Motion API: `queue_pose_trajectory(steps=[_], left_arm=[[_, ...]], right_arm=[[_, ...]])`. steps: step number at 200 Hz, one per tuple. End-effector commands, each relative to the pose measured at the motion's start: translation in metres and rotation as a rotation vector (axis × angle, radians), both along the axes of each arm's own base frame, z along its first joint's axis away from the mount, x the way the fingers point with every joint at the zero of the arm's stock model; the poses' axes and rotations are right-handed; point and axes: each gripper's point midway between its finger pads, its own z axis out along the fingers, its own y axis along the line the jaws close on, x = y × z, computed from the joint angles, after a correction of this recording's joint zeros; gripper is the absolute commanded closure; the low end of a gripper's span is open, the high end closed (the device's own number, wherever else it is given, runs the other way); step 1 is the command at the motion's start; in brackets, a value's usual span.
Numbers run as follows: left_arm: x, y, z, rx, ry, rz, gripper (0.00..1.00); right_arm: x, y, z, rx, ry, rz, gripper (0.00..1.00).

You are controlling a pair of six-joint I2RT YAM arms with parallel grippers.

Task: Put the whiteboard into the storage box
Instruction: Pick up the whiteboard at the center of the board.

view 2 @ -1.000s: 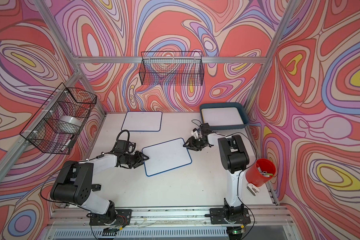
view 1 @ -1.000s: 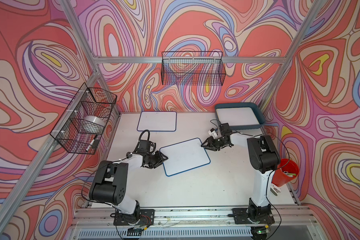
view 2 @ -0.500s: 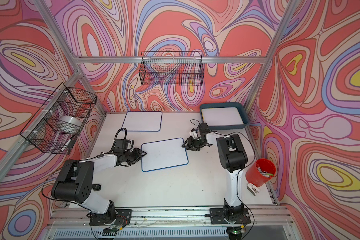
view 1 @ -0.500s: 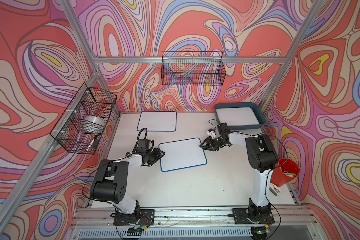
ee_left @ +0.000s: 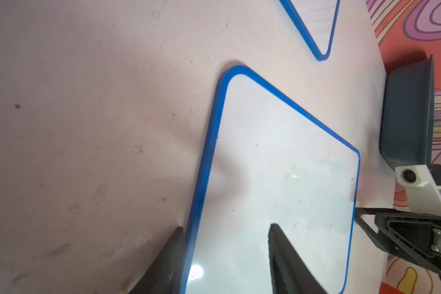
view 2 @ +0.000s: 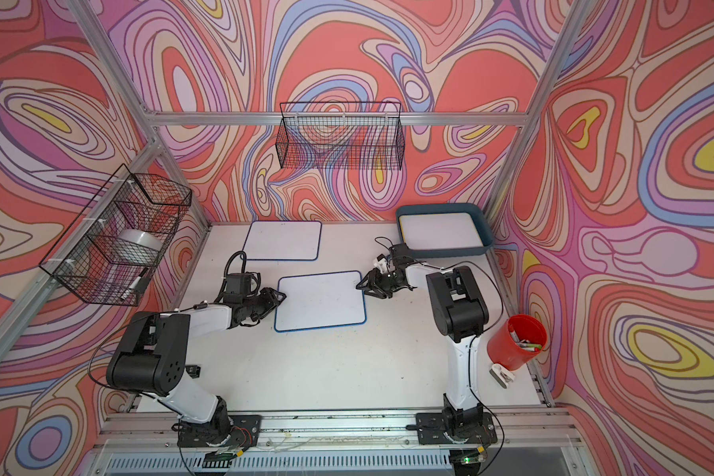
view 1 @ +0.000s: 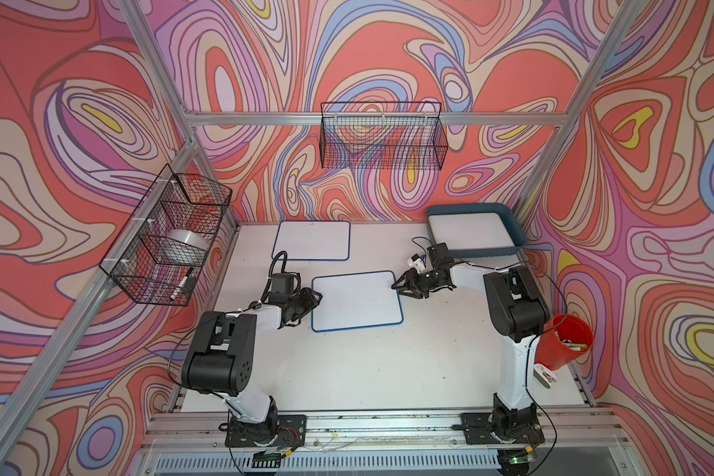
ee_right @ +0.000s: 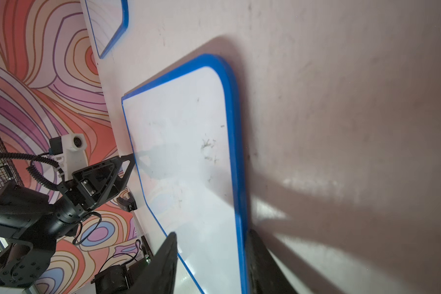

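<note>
Whiteboard [view 1: 355,301]: blue rim, blank face up, level over the table [view 1: 367,371]; well apart from the storage box [view 1: 477,251], on its arm-base side and off toward the robot's left. Resting or slightly raised: can't tell.
Storage box: teal tray, upright, another white board [view 1: 470,228] lying flat inside.
Left gripper [view 1: 315,297]: at the whiteboard edge farthest from the storage box. Fingers spread wider than the rim is thick, one finger [ee_left: 168,257] outside the blue rim on the table side, the other [ee_left: 285,254] over the white face.
Right gripper [view 1: 398,288]: at the whiteboard edge nearest the storage box, between board and box. Fingers spread the same way, one [ee_right: 262,259] outside the rim, one [ee_right: 163,259] over the face.
Finger pressure on the board: can't tell from either wrist view.
Spare whiteboard [view 1: 312,240]: flat on the table, well to the robot's left of the storage box, apart from the middle one.
Red cup [view 1: 563,346]: on the arm-base side of the storage box, well apart, pens inside.
Wire baskets: one [view 1: 382,136] on the wall above and to the robot's left of the storage box, one [view 1: 170,239] on the wall far across from it.
</note>
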Motion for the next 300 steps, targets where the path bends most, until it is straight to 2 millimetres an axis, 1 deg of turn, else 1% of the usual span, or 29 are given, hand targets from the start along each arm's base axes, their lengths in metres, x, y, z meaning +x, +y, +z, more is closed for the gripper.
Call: queue_pose_trajectory(steps=[1,45,70,106,141,162,190,210,228,277,300], left_arm=[[-0.060,-0.059,-0.023,-0.220,0.225,-0.190,0.51],[-0.052,-0.072,-0.004,-0.313,0.187,-0.208,0.51],[-0.045,-0.077,0.012,-0.352,0.154,-0.225,0.51],[-0.042,-0.085,0.033,-0.365,0.106,-0.302,0.51],[-0.042,-0.090,0.057,-0.369,0.049,-0.369,0.50],[-0.037,-0.092,0.071,-0.383,0.011,-0.383,0.50],[-0.031,-0.095,0.086,-0.401,-0.031,-0.392,0.50],[-0.027,-0.097,0.096,-0.423,-0.054,-0.393,0.50],[-0.024,-0.096,0.105,-0.414,-0.075,-0.392,0.50],[-0.013,-0.097,0.136,-0.414,-0.150,-0.393,0.50],[-0.010,-0.095,0.146,-0.405,-0.175,-0.385,0.50]], right_arm=[[-0.061,0.084,0.042,0.281,0.034,0.305,0.55],[-0.055,0.086,0.029,0.283,0.062,0.260,0.55],[-0.054,0.084,0.019,0.259,0.078,0.248,0.55],[-0.051,0.085,0.005,0.249,0.100,0.237,0.55],[-0.049,0.086,0.005,0.253,0.101,0.227,0.55],[-0.048,0.086,0.001,0.251,0.112,0.220,0.55],[-0.047,0.087,-0.004,0.265,0.135,0.210,0.55],[-0.047,0.088,-0.003,0.275,0.138,0.208,0.55],[-0.047,0.088,-0.003,0.273,0.136,0.206,0.55],[-0.048,0.090,-0.003,0.276,0.138,0.209,0.55],[-0.049,0.090,-0.003,0.277,0.138,0.210,0.55]])
